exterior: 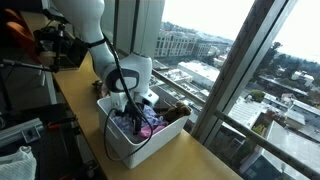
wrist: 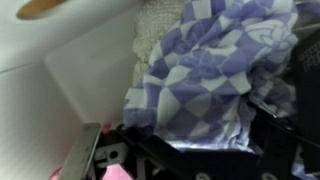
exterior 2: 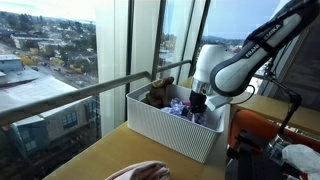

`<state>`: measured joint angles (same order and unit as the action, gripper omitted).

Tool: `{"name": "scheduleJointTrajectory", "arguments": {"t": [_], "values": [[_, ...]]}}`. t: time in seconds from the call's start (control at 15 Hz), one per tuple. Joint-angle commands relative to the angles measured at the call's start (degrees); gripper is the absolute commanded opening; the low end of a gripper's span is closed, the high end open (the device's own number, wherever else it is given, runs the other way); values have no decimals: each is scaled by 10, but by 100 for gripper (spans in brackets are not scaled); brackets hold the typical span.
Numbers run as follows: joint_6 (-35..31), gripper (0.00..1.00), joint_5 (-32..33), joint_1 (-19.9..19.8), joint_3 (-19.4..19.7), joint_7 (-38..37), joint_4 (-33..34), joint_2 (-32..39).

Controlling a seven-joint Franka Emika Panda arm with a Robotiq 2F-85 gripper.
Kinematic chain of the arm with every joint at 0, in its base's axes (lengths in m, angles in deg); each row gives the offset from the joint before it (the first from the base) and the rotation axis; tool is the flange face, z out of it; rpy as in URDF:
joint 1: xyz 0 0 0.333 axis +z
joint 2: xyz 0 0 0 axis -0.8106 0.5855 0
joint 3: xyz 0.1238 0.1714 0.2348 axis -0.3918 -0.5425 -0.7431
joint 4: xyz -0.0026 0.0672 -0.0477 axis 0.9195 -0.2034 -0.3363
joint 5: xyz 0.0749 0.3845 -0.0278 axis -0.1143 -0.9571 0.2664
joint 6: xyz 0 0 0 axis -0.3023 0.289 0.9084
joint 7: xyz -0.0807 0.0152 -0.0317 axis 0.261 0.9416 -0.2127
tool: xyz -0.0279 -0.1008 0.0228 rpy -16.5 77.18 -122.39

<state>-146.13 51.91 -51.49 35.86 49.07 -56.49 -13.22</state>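
My gripper [exterior: 133, 103] [exterior 2: 197, 103] reaches down into a white bin [exterior: 128, 150] [exterior 2: 165, 130] full of mixed clothes on a wooden counter by the window. In the wrist view a blue-and-white checkered cloth [wrist: 210, 70] lies between my dark fingers [wrist: 200, 142], which stand apart on either side of it. The bin's white wall [wrist: 60, 90] is close at the left. A bit of pink fabric [wrist: 115, 172] shows at the lower left. Purple and blue clothes [exterior: 150, 122] sit under the gripper.
A brown item [exterior: 178, 113] [exterior 2: 160, 95] lies at the bin's window end. Window glass and frame posts [exterior: 235, 80] run beside the counter. A folded cloth [exterior 2: 150, 172] lies on the counter in front of the bin. Equipment [exterior: 55, 45] stands behind the arm.
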Motion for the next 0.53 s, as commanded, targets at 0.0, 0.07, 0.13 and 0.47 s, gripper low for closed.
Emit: {"name": "scheduleJointTrajectory", "arguments": {"t": [0.0,0.07,0.13,0.47], "values": [[2,100,-1,4,7,2,32,58],[3,100,-1,5,7,2,39,71],[5,100,-3,5,5,3,47,82],[4,67,-9,8,3,1,67,104]]}}
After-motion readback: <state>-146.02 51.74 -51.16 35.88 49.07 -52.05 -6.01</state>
